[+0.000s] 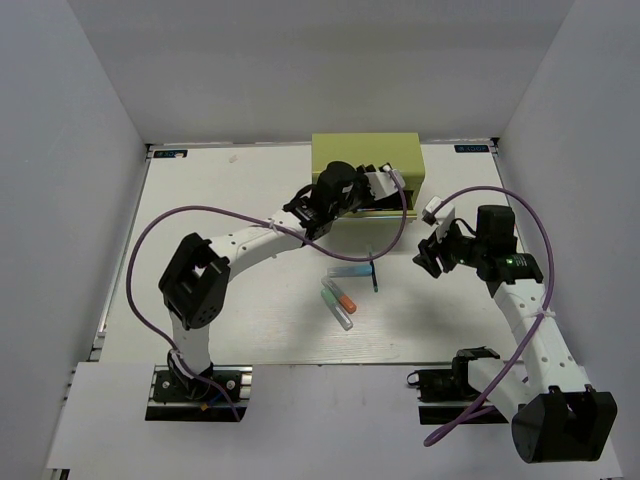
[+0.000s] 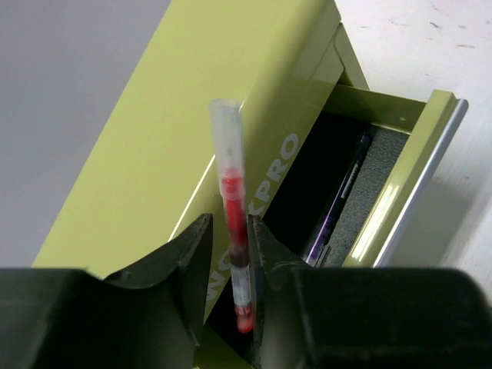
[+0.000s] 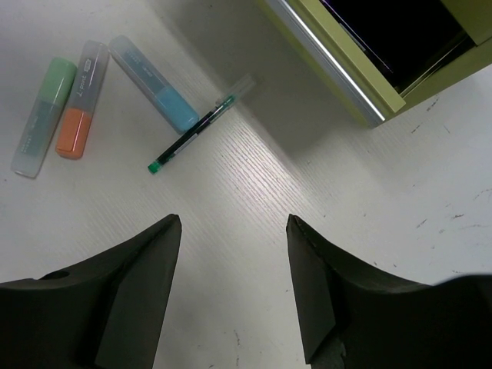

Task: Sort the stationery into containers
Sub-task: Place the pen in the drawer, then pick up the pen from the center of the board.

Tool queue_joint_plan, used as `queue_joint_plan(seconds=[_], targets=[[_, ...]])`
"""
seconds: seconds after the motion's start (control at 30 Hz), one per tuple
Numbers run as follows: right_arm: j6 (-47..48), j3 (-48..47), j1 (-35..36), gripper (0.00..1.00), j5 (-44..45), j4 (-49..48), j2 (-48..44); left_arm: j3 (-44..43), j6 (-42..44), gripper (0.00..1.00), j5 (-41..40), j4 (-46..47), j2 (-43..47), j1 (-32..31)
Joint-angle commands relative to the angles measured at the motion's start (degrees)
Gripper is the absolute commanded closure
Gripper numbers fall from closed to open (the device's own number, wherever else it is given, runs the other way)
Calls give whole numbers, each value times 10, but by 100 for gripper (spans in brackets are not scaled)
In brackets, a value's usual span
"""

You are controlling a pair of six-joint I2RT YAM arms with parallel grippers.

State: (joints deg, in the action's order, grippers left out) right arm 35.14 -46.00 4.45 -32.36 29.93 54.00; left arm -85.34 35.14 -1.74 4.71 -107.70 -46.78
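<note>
My left pincer (image 2: 231,234) hangs over the yellow-green chest (image 2: 192,115), right above its pulled-out drawer (image 2: 430,154). A red pen (image 2: 233,200) with a clear cap stands nearly upright between my two fingers. It leans on one finger, and a thin dark gap shows between it and the other. I cannot tell whether I am clamping it or only cradling it. Its lower tip points down toward the dark inside of the drawer. In that drawer a thin dark pen (image 2: 346,184) lies lengthwise on a grey lining. White lettering (image 2: 265,181) runs along the chest's front.

My right pincer (image 3: 234,231) is released, its jaws wide apart with nothing between them. It hovers over the white table (image 3: 400,231), near the drawer's shiny front edge.

The rest of the stationery lies on the table in front of the chest, between my two arms. A green highlighter (image 3: 42,115) and an orange highlighter (image 3: 81,100) lie side by side. A light blue highlighter (image 3: 154,84) lies just beside the orange one. A thin green pen (image 3: 192,131) with a clear cap lies slantwise by the blue one's tinted end. I cannot tell whether those two touch.
</note>
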Motion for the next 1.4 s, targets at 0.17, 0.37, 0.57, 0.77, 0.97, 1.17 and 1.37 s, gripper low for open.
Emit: queue_joint_plan(seconds=[0.17, 0.37, 0.57, 0.77, 0.97, 1.17, 1.37], targets=[[-6, -1, -3, 35, -15, -15, 15, 18, -16, 34, -31, 67, 26, 0], [-8, -10, 0, 35, -29, -8, 36, 24, -52, 29, -61, 75, 56, 6], [-30, -36, 21, 38, -50, 0, 99, 109, -307, 11, -120, 1, 219, 0], [-89, -42, 111, 42, 36, -42, 180, 334, -592, 3, -129, -83, 430, 0], [-151, -44, 171, 31, 120, -109, 260, 489, -790, 0, -166, -175, 600, 0], [-179, -49, 197, 16, 187, -149, 315, 510, -830, 0, -186, -245, 642, 0], [-202, -62, 221, 14, 218, -180, 351, 516, -866, 0, -179, -268, 637, 0]])
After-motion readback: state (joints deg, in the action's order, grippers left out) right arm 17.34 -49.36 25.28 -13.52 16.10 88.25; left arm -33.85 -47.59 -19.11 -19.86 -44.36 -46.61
